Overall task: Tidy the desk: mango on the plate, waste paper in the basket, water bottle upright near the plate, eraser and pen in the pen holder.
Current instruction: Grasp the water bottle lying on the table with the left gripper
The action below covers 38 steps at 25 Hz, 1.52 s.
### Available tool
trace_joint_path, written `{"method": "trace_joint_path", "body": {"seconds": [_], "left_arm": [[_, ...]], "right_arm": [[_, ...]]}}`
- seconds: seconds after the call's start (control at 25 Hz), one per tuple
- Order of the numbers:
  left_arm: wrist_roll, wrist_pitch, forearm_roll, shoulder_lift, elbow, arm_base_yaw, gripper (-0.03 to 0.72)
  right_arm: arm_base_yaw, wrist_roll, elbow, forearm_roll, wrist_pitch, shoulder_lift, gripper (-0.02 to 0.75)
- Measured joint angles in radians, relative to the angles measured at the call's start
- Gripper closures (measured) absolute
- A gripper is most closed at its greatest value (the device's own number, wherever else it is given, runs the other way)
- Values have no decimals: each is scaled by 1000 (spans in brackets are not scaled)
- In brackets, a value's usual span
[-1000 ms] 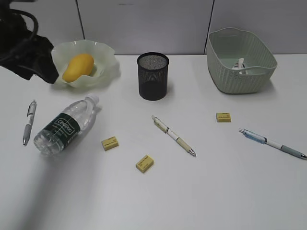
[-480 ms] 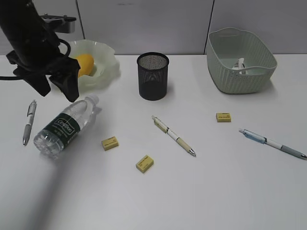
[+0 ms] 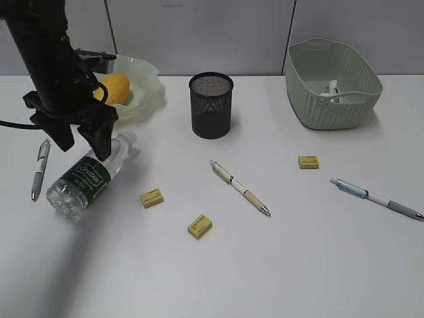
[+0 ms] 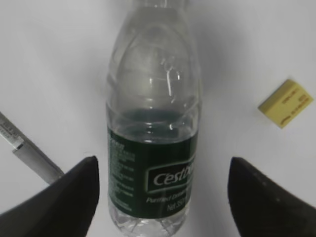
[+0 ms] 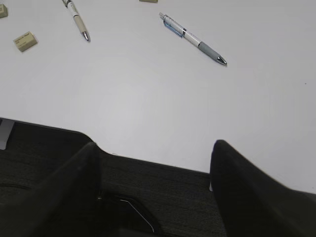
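The step in hand was the water bottle (image 4: 153,143): it lay on its side on the desk (image 3: 298,265), near the plate (image 3: 142,89). The left gripper (image 3: 83,142) hung above it, jaws spread wide on both sides of the label, holding nothing. Next, it probably needed to go down, close on the body and stand the bottle upright. The right gripper (image 5: 153,163) waited open and empty over the desk edge.

Three pens lay on the bench (image 3: 318,265): one (image 3: 41,168) left of the left jaws, one (image 3: 240,187) mid-bench, one (image 3: 375,197) far right. Three erasers: (image 3: 152,197), (image 3: 200,226), (image 3: 308,161). One bottle (image 3: 89,173) lay between the left jaws. One mango (image 3: 114,88), one plate (image 3: 147,86), one holder (image 3: 211,105), one basket (image 3: 331,99), one paper (image 3: 332,89).
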State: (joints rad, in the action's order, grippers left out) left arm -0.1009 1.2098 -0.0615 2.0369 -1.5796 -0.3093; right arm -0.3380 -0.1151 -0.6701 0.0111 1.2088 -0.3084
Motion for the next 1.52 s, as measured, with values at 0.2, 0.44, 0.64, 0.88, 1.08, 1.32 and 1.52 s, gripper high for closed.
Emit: {"method": "trace_joint_path", "body": {"seconds": [0.2,0.44,0.64,0.88,1.08,1.32,1.52], "left_arm": [[0,0,38,33,-3,0,74],[1,-8,47,74,-7,0,75],[3,-50,42,104,-7,-1,81],[3,-94,41,136,-7,-1,90],[11,-98,41,170,-7,-1,113],[23,-98,45,171,-8,-1,192],[23,-43,44,170,-9,-1,192]], "right_arm": [[0,-4,0,0,1,0,195],[0,-8,0,1,2,0,195],[0,-9,0,1,2,0,195],[0,-20,0,6,2,0,195],[0,-24,0,6,2,0,195],[0,-26,0,6,2,0,196],[0,-26,0,6,2,0,196]]}}
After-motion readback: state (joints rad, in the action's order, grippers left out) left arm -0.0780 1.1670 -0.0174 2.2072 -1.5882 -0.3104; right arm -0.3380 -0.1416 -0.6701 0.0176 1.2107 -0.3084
